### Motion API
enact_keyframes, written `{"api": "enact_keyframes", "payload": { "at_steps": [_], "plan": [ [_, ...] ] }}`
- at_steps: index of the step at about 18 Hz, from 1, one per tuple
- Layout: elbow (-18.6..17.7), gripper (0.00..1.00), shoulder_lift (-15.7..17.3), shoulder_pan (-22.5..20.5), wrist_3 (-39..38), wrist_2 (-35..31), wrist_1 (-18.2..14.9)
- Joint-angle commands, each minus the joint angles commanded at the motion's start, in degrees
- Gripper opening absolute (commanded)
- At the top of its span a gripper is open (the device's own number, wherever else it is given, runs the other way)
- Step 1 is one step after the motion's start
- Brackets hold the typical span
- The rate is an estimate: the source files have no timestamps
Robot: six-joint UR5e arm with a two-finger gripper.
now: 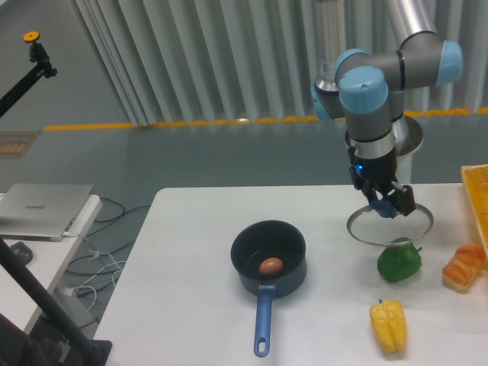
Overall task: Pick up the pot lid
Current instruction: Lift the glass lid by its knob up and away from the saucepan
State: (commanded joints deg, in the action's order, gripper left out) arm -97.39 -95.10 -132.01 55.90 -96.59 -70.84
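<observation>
Nearest, low in the cam view, a yellow bell pepper (390, 326) lies on the white counter (179, 305), R of the pan's blue handle (263, 320), which points twd the cam. Btm L corner: a dark bar (46, 301) slants across. The handle joins a deep blk pan (245, 263), w/ a brownish egg (270, 266) inside on the btm. Green bell pepper (399, 261) sits R of the pan, well apart from it; a braided bread roll (463, 267) is farther R, near the edge of view. L, on a separate white surface: a mouse (21, 252), w/ a Huawei laptop (46, 210) behind it, & loose cables (107, 259) btwn there & the counter.

Pot lid (381, 229), clear w/ a thin metal rim, is up off the counter, R of the pan; its near rim overlaps the green pepper's top in view, can't tell if they touch. Gripper (387, 204) is clamped on the lid's blue knob, fingers pointing down. Far R: part of a yellow-orange crate (476, 187). Arm (370, 107) comes down from behind the counter; farthest back, a pale curtain (198, 61).
</observation>
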Motion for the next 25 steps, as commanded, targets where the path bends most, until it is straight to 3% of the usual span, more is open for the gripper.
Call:
{"api": "enact_keyframes", "payload": {
  "at_steps": [14, 25],
  "plan": [
    [1.59, 0.38, -0.35, -3.69, 6.23, -0.09, -1.49],
    [3.52, 0.38, 0.00, -6.07, 11.34, 0.09, -4.92]
  ]
}}
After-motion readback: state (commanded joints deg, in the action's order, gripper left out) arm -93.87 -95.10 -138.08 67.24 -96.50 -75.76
